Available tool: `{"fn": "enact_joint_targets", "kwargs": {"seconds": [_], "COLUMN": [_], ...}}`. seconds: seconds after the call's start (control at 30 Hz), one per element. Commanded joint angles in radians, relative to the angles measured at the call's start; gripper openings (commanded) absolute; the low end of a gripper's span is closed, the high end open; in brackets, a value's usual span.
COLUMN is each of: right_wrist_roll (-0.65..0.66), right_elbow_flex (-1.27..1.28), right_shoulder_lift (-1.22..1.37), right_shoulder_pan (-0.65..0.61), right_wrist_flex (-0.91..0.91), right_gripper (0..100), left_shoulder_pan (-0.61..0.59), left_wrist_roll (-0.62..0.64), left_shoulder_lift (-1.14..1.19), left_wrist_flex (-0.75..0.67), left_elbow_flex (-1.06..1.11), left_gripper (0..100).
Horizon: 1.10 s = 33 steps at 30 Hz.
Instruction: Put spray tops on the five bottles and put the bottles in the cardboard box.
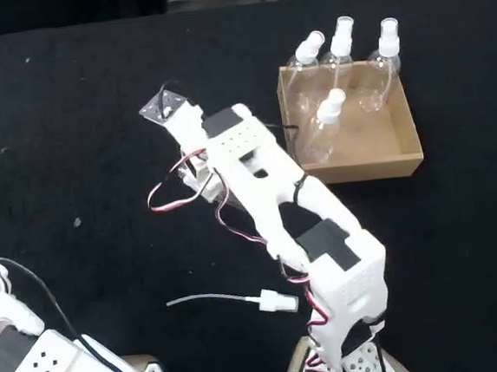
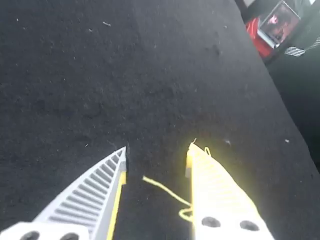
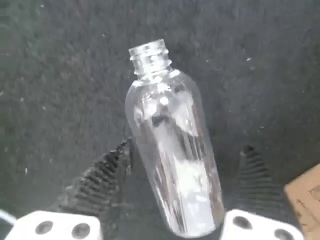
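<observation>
From the high view, the cardboard box is sitting at the far right of the black table and holding 4 capped bottles, so 1 bottle is left to do. The right arm is stretching out left of the box, with the right gripper poised at the uncapped bottle. The loose spray top is lying near the arm's base with its dip tube trailing out, well apart from that bottle. I judge it is being left there until the bottle is held.

In the left wrist view, the left gripper is hanging over bare cloth, its jaws partly open and gripping nothing. It is probably waiting free so it can fetch the top.

In the right wrist view, the jaws are standing open on either side of the bottle's body. 1 finger is close against its side and the other is apart from it, so nothing is clamped. The threaded neck is pointing away from the gripper, which is leaving it free for capping. A corner of the box is showing just beside 1 finger.
</observation>
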Motion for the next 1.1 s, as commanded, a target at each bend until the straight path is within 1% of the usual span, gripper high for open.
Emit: {"fn": "enact_joint_targets", "kwargs": {"seconds": [0.0, 0.07, 0.13, 0.23, 0.3, 0.43, 0.57, 0.67, 0.73, 0.8, 0.83, 0.87, 0.93, 1.07], "right_wrist_roll": [0.150, 0.276, 0.367, 0.388, 0.368, 0.269, 0.261, 0.262, 0.262, 0.259, 0.253, 0.252, 0.222, 0.147], "right_elbow_flex": [-0.102, -0.104, -0.090, -0.024, 0.028, 0.097, 0.154, 0.174, 0.173, 0.162, 0.151, 0.136, 0.090, 0.013], "right_shoulder_lift": [-0.030, -0.030, -0.030, -0.030, -0.030, -0.030, -0.027, 0.007, 0.035, 0.045, 0.041, 0.025, -0.042, -0.285], "right_shoulder_pan": [0.009, 0.009, 0.011, 0.006, -0.011, -0.018, 0.006, 0.015, 0.029, 0.054, 0.072, 0.092, 0.123, 0.152], "right_wrist_flex": [0.106, 0.138, 0.161, 0.146, 0.100, -0.026, -0.118, -0.149, -0.144, -0.147, -0.144, -0.127, -0.071, 0.084], "right_gripper": [34.8, 38.9, 40.7, 38.8, 36.2, 31.5, 29.9, 27.2, 19.5, 4.1, 0.4, 3.7, 0.5, 1.1], "left_shoulder_pan": [0.018, 0.019, 0.019, 0.019, 0.018, 0.015, 0.010, 0.010, 0.010, 0.010, 0.010, 0.013, 0.021, 0.079], "left_wrist_roll": [0.000, 0.000, 0.000, 0.000, 0.000, 0.000, 0.000, 0.000, 0.000, 0.000, 0.000, 0.000, -0.009, -0.041], "left_shoulder_lift": [-0.015, -0.015, -0.015, -0.015, -0.015, -0.015, -0.015, -0.015, -0.015, -0.015, -0.015, -0.015, -0.015, -0.015], "left_wrist_flex": [0.028, 0.028, 0.025, 0.023, 0.020, 0.020, 0.026, 0.026, 0.026, 0.026, 0.028, 0.028, 0.028, 0.028], "left_elbow_flex": [-0.022, -0.022, -0.022, -0.021, -0.019, -0.021, -0.021, -0.022, -0.022, -0.022, -0.022, -0.021, -0.019, -0.016], "left_gripper": [19, 19, 19, 19, 19, 19, 19, 19, 19, 19, 19, 19, 19, 19]}}
